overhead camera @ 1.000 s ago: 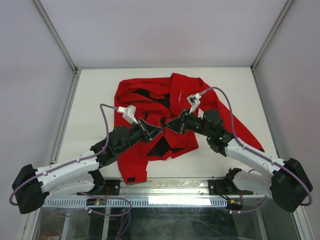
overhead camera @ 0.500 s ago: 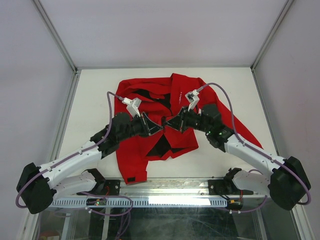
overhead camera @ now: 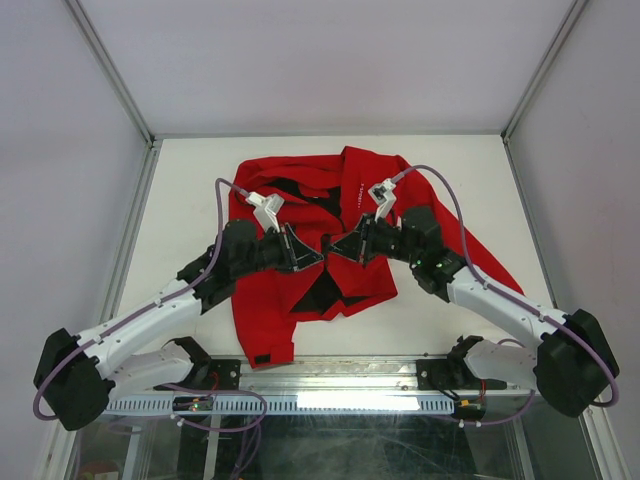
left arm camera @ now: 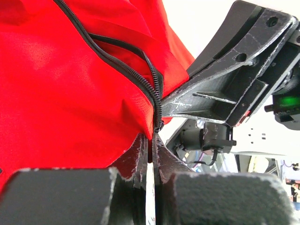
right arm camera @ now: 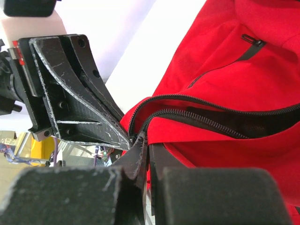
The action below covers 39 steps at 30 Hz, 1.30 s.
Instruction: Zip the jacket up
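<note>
The red jacket (overhead camera: pixel 350 190) lies crumpled on the white table, its black lining showing near the middle. My left gripper (overhead camera: pixel 318 254) and right gripper (overhead camera: pixel 334 250) meet tip to tip over the jacket's lower front. In the left wrist view the left gripper (left arm camera: pixel 153 140) is shut on the red fabric edge (left arm camera: pixel 70 103) at the bottom of the dark zipper (left arm camera: pixel 157 101). In the right wrist view the right gripper (right arm camera: pixel 146 143) is shut on the other zipper edge (right arm camera: pixel 197 115), where two rows of teeth converge. The slider is not clearly visible.
The white table (overhead camera: pixel 180 190) is bounded by metal frame rails and grey walls. A sleeve (overhead camera: pixel 490 255) spreads under the right arm toward the right. A black cuff tab (overhead camera: pixel 262 358) lies near the front edge. Purple cables loop over both arms.
Both grippers have shifted slightly away from the bases, staying tip to tip. The left gripper has turned a little. The jacket front has barely changed.
</note>
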Each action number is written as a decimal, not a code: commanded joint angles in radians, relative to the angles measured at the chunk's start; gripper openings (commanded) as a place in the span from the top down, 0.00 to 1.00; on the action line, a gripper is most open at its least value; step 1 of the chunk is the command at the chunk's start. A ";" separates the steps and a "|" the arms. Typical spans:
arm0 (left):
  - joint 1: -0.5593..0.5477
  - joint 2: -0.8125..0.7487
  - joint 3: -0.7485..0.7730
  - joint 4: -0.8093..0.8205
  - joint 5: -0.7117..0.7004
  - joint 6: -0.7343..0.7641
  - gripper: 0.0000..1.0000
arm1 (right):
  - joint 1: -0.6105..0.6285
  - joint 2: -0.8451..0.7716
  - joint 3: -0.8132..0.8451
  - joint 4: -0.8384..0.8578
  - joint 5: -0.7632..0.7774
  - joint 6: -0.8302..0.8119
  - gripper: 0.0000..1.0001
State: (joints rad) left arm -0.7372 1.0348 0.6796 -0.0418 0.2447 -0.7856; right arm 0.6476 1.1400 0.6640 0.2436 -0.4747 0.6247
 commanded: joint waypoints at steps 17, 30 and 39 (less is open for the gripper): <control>0.005 -0.184 -0.120 0.210 -0.107 -0.174 0.62 | 0.066 -0.011 -0.001 0.199 0.067 0.006 1.00; 0.005 -0.207 -0.186 0.261 -0.219 -0.270 0.64 | 0.092 -0.005 -0.012 0.215 0.077 0.006 1.00; 0.005 -0.222 -0.218 0.229 -0.272 -0.337 0.55 | 0.093 0.000 -0.030 0.256 0.078 0.026 1.00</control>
State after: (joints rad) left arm -0.7376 0.8276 0.4706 0.1490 0.0135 -1.0760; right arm 0.7315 1.1412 0.6334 0.3889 -0.4038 0.6376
